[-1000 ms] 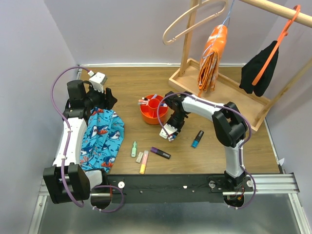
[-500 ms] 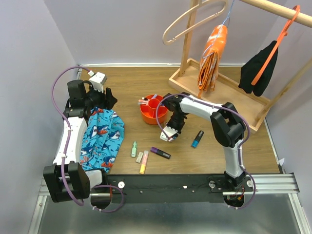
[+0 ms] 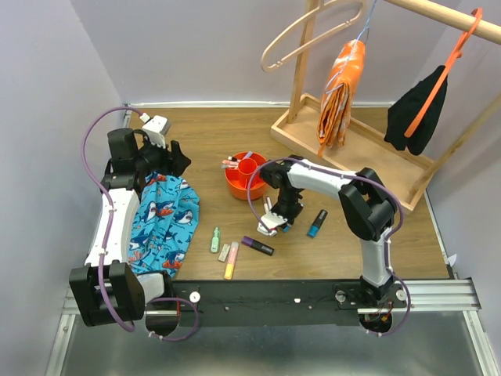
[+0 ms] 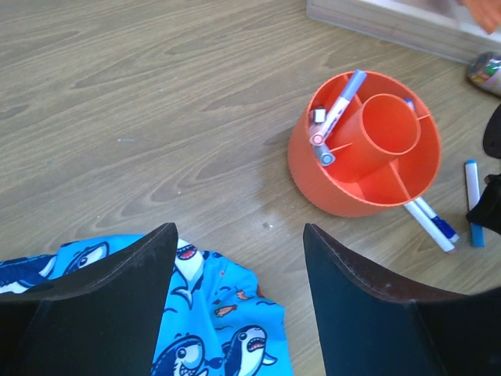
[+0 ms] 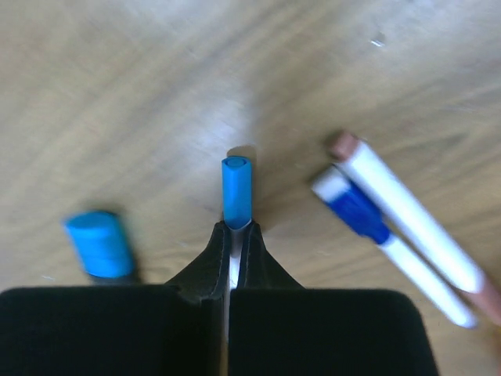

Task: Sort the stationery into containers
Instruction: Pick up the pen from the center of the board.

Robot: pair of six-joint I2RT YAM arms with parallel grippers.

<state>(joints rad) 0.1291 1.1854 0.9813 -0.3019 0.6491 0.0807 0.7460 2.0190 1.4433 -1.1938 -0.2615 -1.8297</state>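
Pinching a blue-capped pen [image 5: 237, 188] between jaws shut tight on its white barrel, the right gripper [image 5: 236, 229] points down at the wooden table [image 3: 211, 141] in the centre of the overhead frame, just below and to the right of the red-orange bowl [image 3: 235, 189]. In the right wrist view, two white pens [image 5: 407, 235] lie side by side and touching on the wood to the right of the held pen. One is capped blue, the other tipped brownish-pink. A blue marker [image 5: 98, 244] lies blurred at the lower left of that view.

The bowl stands upright at centre frame, with a few pens [image 4: 338, 113] leaning in its upper-left compartment beside the central cup. At the left of the overhead frame the left gripper [image 3: 174, 160] hangs with its jaws spread wide and nothing between them, above the top edge of a blue shark-print cloth [image 3: 164, 219].

Towards the bottom of the table lie a pale green highlighter [image 3: 214, 240], a small grey eraser, a pink-and-yellow highlighter [image 3: 231, 266] and a dark purple marker [image 3: 257, 246], close together and apart from the bowl. A wooden rack [image 3: 352, 149] hung with hangers fills the upper right of the frame.
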